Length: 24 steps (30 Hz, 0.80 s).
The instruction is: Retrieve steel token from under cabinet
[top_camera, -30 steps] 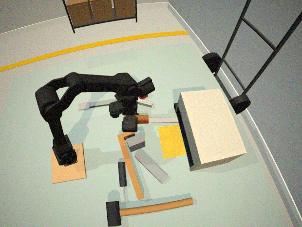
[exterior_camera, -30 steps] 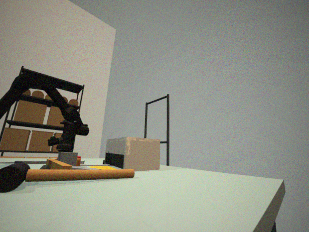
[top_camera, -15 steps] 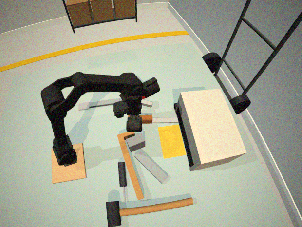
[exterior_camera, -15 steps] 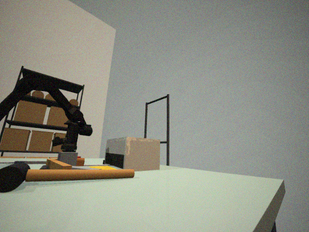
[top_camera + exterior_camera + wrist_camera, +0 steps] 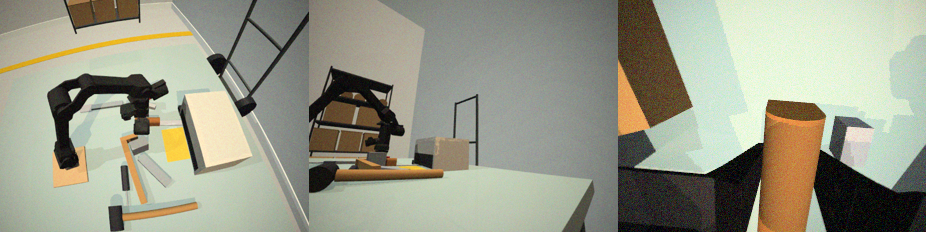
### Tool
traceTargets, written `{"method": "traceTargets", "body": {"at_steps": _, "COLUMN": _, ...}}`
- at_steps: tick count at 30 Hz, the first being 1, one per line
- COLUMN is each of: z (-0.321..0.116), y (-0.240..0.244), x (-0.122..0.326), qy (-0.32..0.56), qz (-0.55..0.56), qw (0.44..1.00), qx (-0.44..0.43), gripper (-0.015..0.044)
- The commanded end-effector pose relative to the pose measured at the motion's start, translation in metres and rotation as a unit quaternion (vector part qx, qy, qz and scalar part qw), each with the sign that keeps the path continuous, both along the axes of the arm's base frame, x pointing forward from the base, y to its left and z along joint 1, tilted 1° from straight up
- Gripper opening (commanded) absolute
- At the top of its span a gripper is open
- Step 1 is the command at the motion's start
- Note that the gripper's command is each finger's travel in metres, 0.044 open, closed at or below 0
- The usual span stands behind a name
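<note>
My gripper [image 5: 142,122] [image 5: 786,151] is shut on the orange handle [image 5: 154,121] [image 5: 391,162] [image 5: 793,135] of a tool with a long flat pale blade [image 5: 171,122]. The blade points at the cabinet [image 5: 217,127] [image 5: 451,154], and its far end reaches the dark opening along the cabinet's front; whether the tip is inside cannot be told. The yellow marked area [image 5: 176,144] [image 5: 411,167] lies in front of the cabinet, beside the blade. The steel token is not visible in any view.
An orange L-shaped bar [image 5: 132,167], a grey block [image 5: 139,145] and a flat grey bar [image 5: 154,171] lie beside the gripper. A screwdriver [image 5: 124,178] and a hammer [image 5: 159,211] [image 5: 388,174] lie farther off. A pale block [image 5: 152,106] and a partly hidden red object lie on the other side.
</note>
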<state>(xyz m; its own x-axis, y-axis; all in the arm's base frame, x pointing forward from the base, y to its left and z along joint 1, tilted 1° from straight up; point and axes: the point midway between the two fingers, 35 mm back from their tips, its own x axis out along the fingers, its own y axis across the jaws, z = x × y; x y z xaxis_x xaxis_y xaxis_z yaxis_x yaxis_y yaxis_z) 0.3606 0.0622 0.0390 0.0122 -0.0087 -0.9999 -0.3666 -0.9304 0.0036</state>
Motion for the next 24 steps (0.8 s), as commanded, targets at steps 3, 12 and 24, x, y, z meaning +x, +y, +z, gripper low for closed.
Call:
{"method": "traceTargets", "body": {"at_steps": 3, "z": 0.001, "y": -0.004, "x": 0.009, "qy": -0.005, "qz": 0.001, "qw": 1.0, "qx": -0.002, "gripper": 0.0}}
{"method": "traceTargets", "body": {"at_steps": 12, "z": 0.001, "y": -0.008, "x": 0.018, "qy": -0.005, "qz": 0.001, "qw": 1.0, "qx": -0.002, "gripper": 0.0}}
{"method": "traceTargets", "body": {"at_steps": 24, "z": 0.002, "y": -0.013, "x": 0.029, "qy": -0.005, "qz": 0.001, "qw": 1.0, "qx": -0.002, "gripper": 0.0}}
